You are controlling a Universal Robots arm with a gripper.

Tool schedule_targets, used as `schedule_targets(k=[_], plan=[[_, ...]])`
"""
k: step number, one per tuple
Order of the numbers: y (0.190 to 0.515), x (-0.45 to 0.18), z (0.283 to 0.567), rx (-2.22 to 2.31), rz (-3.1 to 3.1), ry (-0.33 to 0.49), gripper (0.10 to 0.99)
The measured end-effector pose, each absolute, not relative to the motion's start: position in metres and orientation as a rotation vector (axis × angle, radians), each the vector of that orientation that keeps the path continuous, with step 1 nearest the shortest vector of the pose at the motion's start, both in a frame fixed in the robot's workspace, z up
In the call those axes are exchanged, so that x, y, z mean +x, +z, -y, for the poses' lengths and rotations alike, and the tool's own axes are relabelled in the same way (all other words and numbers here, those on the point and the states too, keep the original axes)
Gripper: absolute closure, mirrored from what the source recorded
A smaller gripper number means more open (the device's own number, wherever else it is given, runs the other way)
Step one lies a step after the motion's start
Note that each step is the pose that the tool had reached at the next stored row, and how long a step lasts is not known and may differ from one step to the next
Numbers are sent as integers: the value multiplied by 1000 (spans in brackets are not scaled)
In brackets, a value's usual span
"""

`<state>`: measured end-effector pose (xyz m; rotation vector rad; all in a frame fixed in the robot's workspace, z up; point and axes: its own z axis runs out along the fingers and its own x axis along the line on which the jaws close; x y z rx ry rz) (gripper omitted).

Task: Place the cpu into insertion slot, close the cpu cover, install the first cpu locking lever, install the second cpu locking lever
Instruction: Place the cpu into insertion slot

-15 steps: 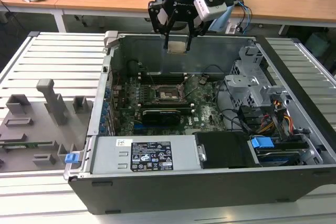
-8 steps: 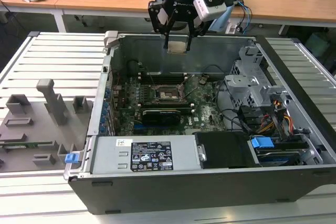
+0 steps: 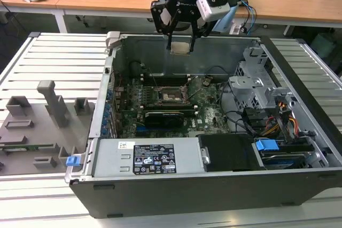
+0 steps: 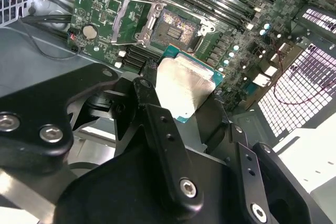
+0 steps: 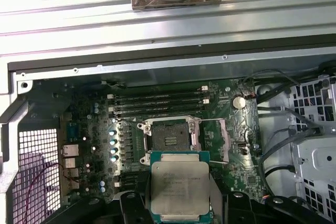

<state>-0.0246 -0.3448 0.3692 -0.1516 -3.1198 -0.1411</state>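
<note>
The claw (image 4: pixel 182 88) hides part of the cpu (image 4: pixel 185 77) in the second wrist view; the exterior view's slot (image 3: pixel 172 96) is too small for detail.

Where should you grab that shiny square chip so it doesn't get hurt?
By two opposite thin edges, coming from the sides. The cpu is a thin flat square, so its edges give the grip and its shiny face goes untouched. The gripper pinches it that way now, one finger on each edge.

Bright even room light, glare on the cpu (image 4: pixel 181 85) face, soft shadow inside the computer case (image 3: pixel 214 57)
</note>
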Motion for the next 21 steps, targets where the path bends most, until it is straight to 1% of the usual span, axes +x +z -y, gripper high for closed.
schedule_targets(k=[21], plan=[[369, -25, 345, -207, 3118, -142, 549]])
